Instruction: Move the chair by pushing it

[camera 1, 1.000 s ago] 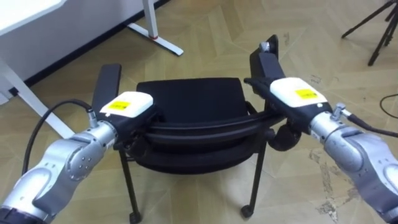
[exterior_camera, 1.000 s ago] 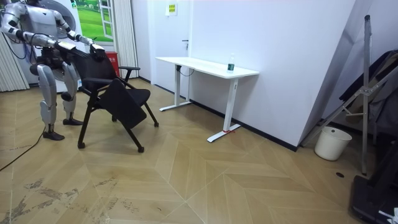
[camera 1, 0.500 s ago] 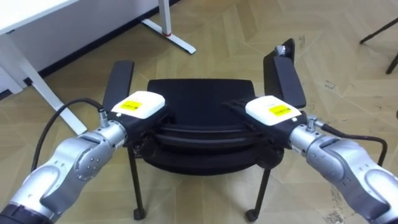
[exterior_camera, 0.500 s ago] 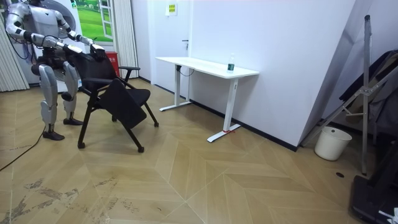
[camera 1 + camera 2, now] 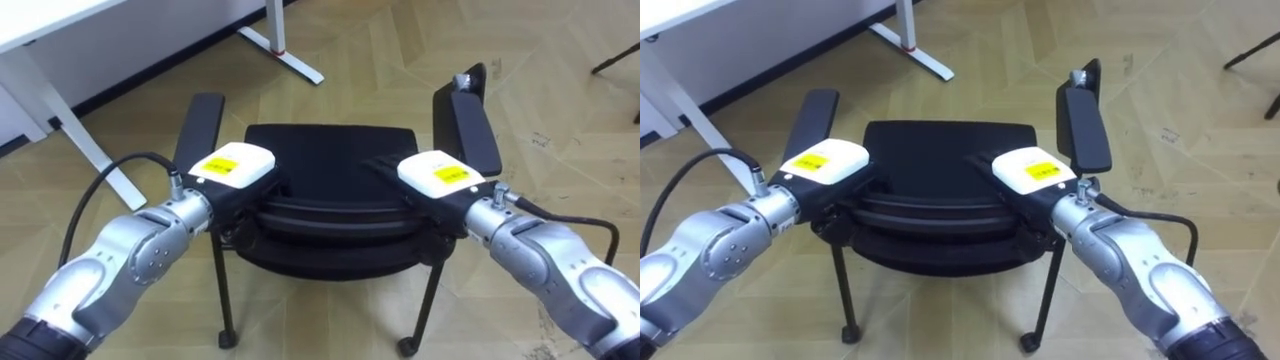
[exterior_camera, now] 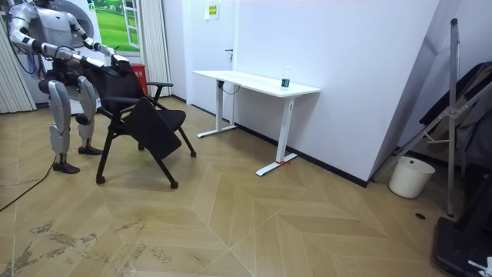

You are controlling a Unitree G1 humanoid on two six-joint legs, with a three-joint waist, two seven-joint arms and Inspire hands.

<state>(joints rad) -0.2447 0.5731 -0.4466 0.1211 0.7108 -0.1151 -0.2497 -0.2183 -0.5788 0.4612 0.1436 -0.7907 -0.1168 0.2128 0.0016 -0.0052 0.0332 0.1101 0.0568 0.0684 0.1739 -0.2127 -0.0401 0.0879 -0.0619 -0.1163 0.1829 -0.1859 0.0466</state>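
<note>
Chair (image 5: 330,150) | left hand (image 5: 235,165), right hand (image 5: 437,175) on its top rear edge, grip cannot be told | open floor (image 5: 400,60) beyond, desk (image 5: 45,20) front-left

No legible text, numbers or signs anywhere.

Right hand (image 5: 437,176) further inward on chair (image 5: 330,150).

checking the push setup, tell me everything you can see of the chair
The chair is black, with a padded seat, two flat armrests, a curved backrest top and thin dark legs on the wooden floor. It faces away from the robot. The left hand and right hand rest on its backrest top.
</note>
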